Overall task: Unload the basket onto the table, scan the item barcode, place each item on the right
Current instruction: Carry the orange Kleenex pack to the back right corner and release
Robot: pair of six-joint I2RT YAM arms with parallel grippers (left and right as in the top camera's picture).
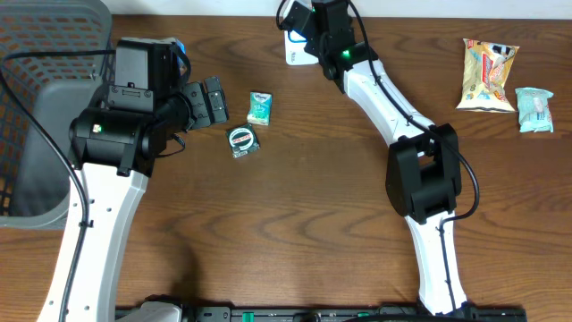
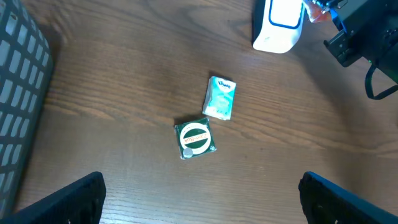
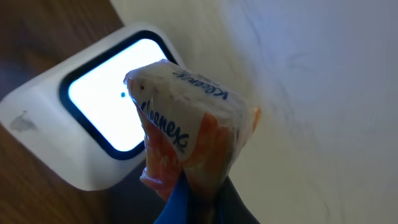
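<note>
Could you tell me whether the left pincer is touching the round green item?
Apart. Left wrist view shows a wide gap between left pincer and round green item.

The left arm (image 1: 98, 206) rises from the tabletop's near edge on the left side, with its wrist bent to point rightward. The left gripper (image 1: 213, 100) has its jaws spread wide and holds nothing. The right arm (image 1: 393, 107) stretches towards the far edge, where the right gripper (image 1: 302, 25) is clamped on a Kleenex tissue pack (image 3: 186, 124).

Orange-and-white Kleenex pack (image 3: 186, 124) with blue lettering, white scanner (image 3: 93, 118) with black-rimmed glowing window, teal packet (image 1: 259, 108), green-and-white round item (image 1: 241, 141), dark wood-grain worktop (image 1: 313, 224), grey mesh basket (image 1: 54, 27).
</note>
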